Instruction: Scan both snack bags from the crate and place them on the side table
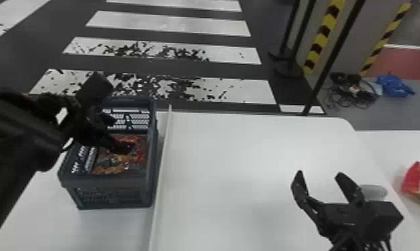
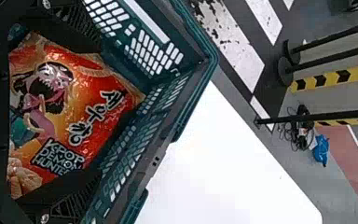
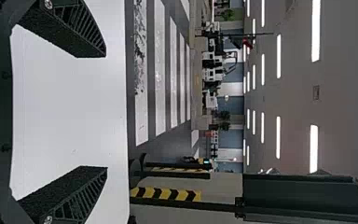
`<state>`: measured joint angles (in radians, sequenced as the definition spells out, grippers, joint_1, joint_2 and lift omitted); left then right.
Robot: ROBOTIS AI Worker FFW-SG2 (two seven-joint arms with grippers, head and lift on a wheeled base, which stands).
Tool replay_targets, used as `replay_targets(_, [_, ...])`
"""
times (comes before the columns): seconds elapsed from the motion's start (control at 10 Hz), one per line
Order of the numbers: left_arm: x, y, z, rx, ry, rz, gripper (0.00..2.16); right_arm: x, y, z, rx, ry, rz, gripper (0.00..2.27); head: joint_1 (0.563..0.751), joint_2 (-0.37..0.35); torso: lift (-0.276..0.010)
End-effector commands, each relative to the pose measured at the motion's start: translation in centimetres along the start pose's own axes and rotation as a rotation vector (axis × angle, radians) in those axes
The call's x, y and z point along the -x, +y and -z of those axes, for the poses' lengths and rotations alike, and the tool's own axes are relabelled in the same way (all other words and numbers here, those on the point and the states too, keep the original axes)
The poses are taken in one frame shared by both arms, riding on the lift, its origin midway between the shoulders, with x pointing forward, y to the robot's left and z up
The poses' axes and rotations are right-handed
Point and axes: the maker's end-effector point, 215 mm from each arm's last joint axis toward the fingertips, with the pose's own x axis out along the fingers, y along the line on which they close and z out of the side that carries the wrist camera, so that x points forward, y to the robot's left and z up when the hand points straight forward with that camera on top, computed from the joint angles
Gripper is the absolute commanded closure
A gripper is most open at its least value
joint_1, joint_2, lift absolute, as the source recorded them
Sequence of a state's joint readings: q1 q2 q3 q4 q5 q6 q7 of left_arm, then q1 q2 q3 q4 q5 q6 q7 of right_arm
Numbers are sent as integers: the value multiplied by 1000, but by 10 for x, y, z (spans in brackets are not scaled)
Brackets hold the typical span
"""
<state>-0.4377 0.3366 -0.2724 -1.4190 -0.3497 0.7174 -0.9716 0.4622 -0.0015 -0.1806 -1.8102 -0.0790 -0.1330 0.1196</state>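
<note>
In the head view, my left gripper (image 1: 119, 136) reaches down into the dark crate (image 1: 115, 192) at the left. An orange-red snack bag (image 1: 137, 150) lies inside, below it. The left wrist view has my left gripper (image 2: 98, 111) open, its fingers wide on either side of the snack bag (image 2: 93, 84); the crate wall (image 2: 163, 105) is beside them. Over the white table my right gripper (image 1: 320, 173) stands open and holds nothing; the right wrist view gives its two fingers apart, the right gripper (image 3: 106, 112) framing bare table. Another red snack bag (image 1: 419, 183) rests at the far right.
A thin raised edge (image 1: 162, 160) runs between the crate and the wide white table (image 1: 232, 173). A pale rounded object (image 1: 374, 192) sits beside the right gripper. Beyond the table are dark posts (image 1: 332, 60) and a blue bundle (image 1: 394, 86) on the floor.
</note>
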Motion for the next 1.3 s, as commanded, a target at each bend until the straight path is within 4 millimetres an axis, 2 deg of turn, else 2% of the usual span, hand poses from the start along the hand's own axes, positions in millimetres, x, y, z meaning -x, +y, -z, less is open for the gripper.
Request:
replay_targets(0.0, [-16, -5, 3, -22, 24, 7, 76, -1, 1, 2, -6, 8, 0, 60, 695, -105, -98])
replay_targets(0.3, [-40, -12, 5, -74, 48, 36, 76, 0, 0, 3, -15, 8, 3, 60, 695, -120, -98])
replay_targets(0.8, [-50, -5, 25, -27, 106, 18, 63, 0, -1, 6, -17, 14, 5, 60, 695, -124, -98])
replay_targets(1.0, [-55, -1, 38, -55, 163, 0, 60, 1, -2, 9, -17, 20, 5, 60, 695, -116, -98])
replay_targets(1.2, [-60, -3, 42, -66, 176, 7, 70, 1, -2, 9, -17, 20, 5, 60, 695, -111, -98])
